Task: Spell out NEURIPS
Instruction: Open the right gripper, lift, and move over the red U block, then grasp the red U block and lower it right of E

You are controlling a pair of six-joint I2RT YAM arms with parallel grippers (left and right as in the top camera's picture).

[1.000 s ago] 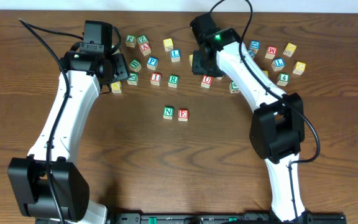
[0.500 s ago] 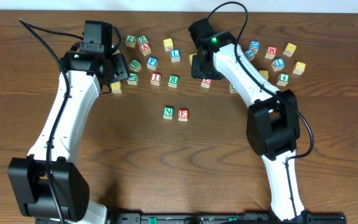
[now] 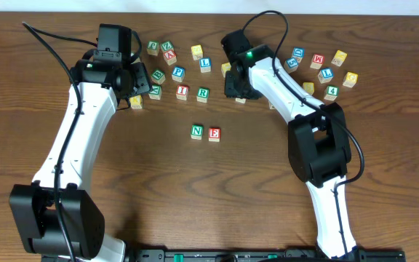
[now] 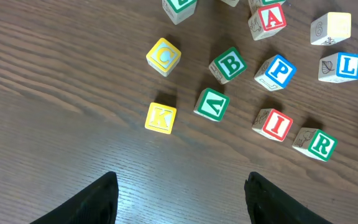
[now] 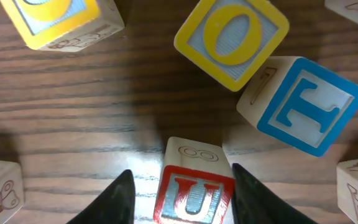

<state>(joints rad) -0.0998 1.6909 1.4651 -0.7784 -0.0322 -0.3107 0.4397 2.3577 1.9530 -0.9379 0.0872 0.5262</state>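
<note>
Green N block (image 3: 197, 131) and red E block (image 3: 214, 134) stand side by side mid-table. My right gripper (image 3: 238, 82) is low over the red U block (image 5: 194, 196). In the right wrist view its open fingers (image 5: 182, 200) straddle the U, with a gap showing on the left side. In the overhead view the U is almost hidden under the gripper. Green R (image 3: 203, 93), red I (image 3: 182, 92) and blue P (image 3: 177, 73) lie in the back row. They also show in the left wrist view as R (image 4: 316, 144), I (image 4: 273, 124) and P (image 4: 276, 72). My left gripper (image 4: 179, 199) is open and empty above bare wood.
A yellow O (image 5: 232, 38) and a blue T (image 5: 306, 106) crowd close behind the U. Yellow K (image 4: 161, 117), yellow C (image 4: 163, 56) and green B (image 4: 229, 65) lie under the left wrist. Several more blocks sit at the back right (image 3: 326, 73).
My right gripper has moved straight down onto the U block, covering it from above. The left arm and the N and E blocks have not moved.
</note>
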